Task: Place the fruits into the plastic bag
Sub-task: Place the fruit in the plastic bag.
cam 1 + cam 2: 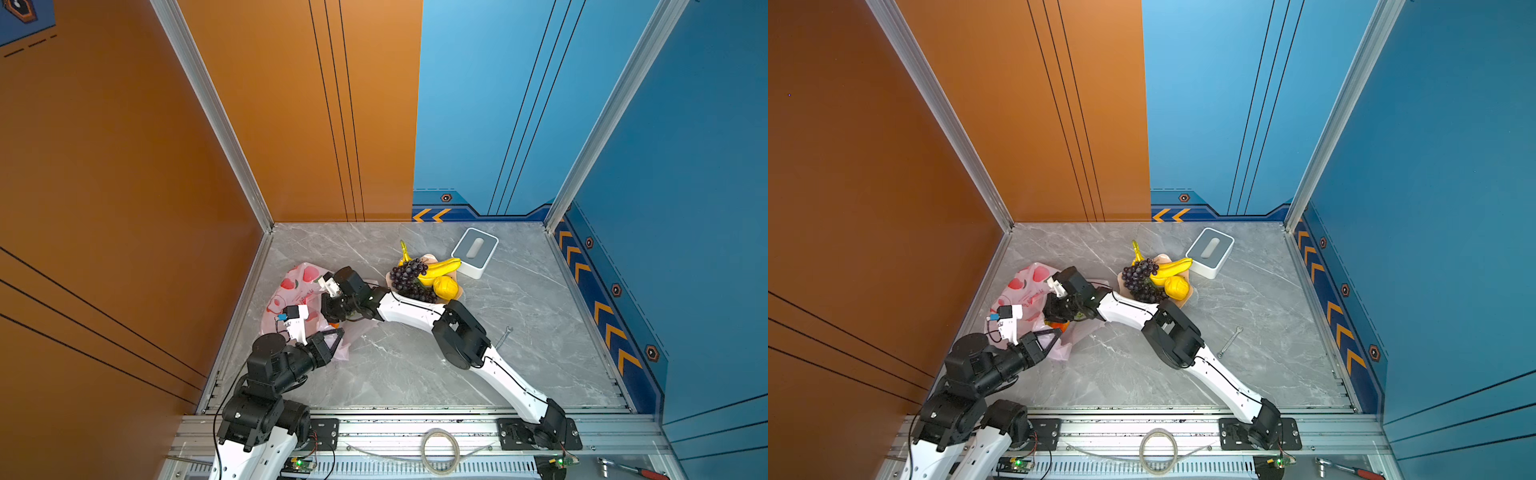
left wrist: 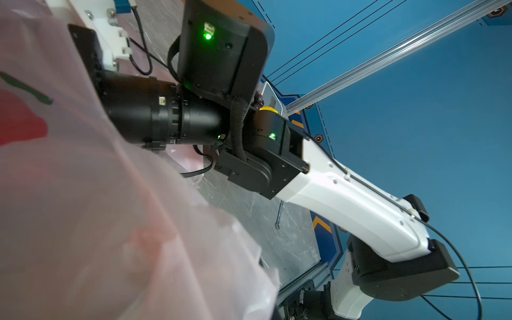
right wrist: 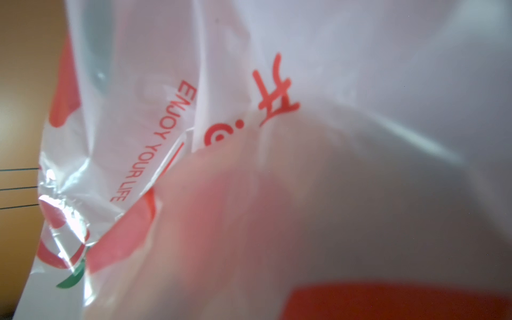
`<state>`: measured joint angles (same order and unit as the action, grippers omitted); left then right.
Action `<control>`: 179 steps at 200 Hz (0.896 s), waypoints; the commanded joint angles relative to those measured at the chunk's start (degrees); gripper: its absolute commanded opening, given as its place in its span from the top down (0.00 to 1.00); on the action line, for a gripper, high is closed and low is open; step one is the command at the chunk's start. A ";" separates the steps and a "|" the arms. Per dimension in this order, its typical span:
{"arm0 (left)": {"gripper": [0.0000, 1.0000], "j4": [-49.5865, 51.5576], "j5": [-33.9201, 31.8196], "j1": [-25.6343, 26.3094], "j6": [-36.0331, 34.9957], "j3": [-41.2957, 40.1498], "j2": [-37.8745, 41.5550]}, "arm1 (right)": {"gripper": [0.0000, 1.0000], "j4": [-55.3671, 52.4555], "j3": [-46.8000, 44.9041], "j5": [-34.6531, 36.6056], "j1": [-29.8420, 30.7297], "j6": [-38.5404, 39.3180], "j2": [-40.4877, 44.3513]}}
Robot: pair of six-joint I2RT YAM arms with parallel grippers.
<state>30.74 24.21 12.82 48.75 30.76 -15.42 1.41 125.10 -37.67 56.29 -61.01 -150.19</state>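
The plastic bag [image 1: 293, 289] lies at the table's left, pale pink with red peach prints, and shows in both top views. My left gripper [image 1: 340, 332] is shut on its near edge, holding the mouth up; bag film [image 2: 110, 221] covers the left part of that wrist view. My right gripper [image 1: 1061, 319] reaches down into the mouth, closed around an orange-red fruit [image 1: 1060, 326] that peeks out at its tips. The right wrist view is veiled by bag film [image 3: 360, 83], with a dark red mass [image 3: 401, 302] low down. Grapes [image 1: 407, 274], bananas [image 1: 441, 268] and a lemon [image 1: 445, 287] sit on the beige plate [image 1: 429, 258].
A white-grey box [image 1: 474, 251] stands behind the plate at the back right. A small wrench [image 1: 503, 336] lies on the marble to the right of my right forearm. Orange and blue walls close in the table on three sides.
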 commanded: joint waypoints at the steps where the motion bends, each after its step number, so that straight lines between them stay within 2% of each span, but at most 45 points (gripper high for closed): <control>1: 1.00 -3.32 -1.43 0.50 1.74 -1.37 0.87 | 0.58 2.28 3.77 0.54 0.82 -2.00 -2.12; 27: 1.00 -4.89 -1.90 0.46 3.75 -2.15 1.09 | 0.50 0.03 4.01 1.52 1.05 -1.40 -2.78; 45: 1.00 -5.28 -2.30 0.47 4.47 -2.42 0.86 | 0.36 -2.56 4.14 3.00 1.35 0.15 -2.17; 61: 1.00 -5.48 -2.32 0.45 4.86 -2.54 0.79 | 0.29 -4.36 5.07 3.53 1.37 1.06 -1.95; 86: 1.00 -4.65 -2.74 0.45 5.13 -2.57 0.72 | 0.24 -5.34 6.42 3.49 1.23 1.00 -2.43; 136: 1.00 -1.39 -4.45 0.37 5.22 -1.82 3.07 | 0.23 -8.22 6.06 2.81 1.58 2.83 -0.40; 179: 1.00 0.37 -6.22 0.22 5.01 -0.70 3.45 | 0.14 -13.26 6.03 2.87 1.54 4.98 1.47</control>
<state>29.26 20.16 12.82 53.89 28.93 -12.51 -4.43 130.93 -35.77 57.74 -59.29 -151.11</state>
